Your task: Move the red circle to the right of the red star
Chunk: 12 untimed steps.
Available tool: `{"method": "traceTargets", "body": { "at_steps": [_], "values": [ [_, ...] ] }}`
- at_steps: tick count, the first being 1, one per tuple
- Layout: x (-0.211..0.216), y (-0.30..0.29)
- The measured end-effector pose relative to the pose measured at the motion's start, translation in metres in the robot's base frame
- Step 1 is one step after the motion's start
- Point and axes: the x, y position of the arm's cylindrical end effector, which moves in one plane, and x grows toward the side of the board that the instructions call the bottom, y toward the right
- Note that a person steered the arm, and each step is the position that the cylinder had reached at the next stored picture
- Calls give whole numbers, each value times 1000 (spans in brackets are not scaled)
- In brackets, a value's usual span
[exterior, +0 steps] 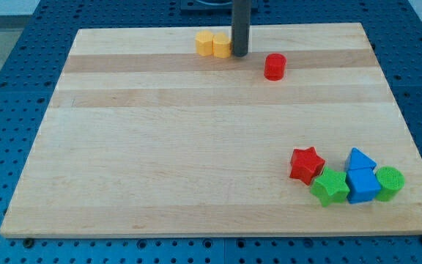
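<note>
A pale wooden board (196,147) with lengthwise grain bands fills most of the view, resting on a blue perforated table (6,88) that shows around every edge. There are no containers here; all blocks sit loose on the board.

A straight dark rod comes down from the view's top, and my tip (239,55) stands on the board near its far edge, at about 12 o'clock. The rod has no jaws, so it grasps nothing. Just beside my tip, at its 9 o'clock, sit two yellow blocks (212,44) side by side; whether the nearer one touches the rod cannot be told.

The red circle (275,67), a short cylinder, stands alone at about 4 o'clock from my tip, near it but apart.

Well away, at the board's 4 o'clock corner, five blocks cluster. The red star (305,163) is at the cluster's left. A green star (330,186) touches it at its 5 o'clock. Next comes a blue block (363,185), with a blue triangle (360,159) at its 12 o'clock. A green circle (389,182) closes the cluster on the view's right.
</note>
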Motion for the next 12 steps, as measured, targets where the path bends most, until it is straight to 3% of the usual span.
{"method": "traceTargets", "body": {
  "at_steps": [4,6,9,11,12],
  "values": [
    [21,61],
    [15,50],
    [109,47],
    [81,64],
    [99,86]
  ]
}}
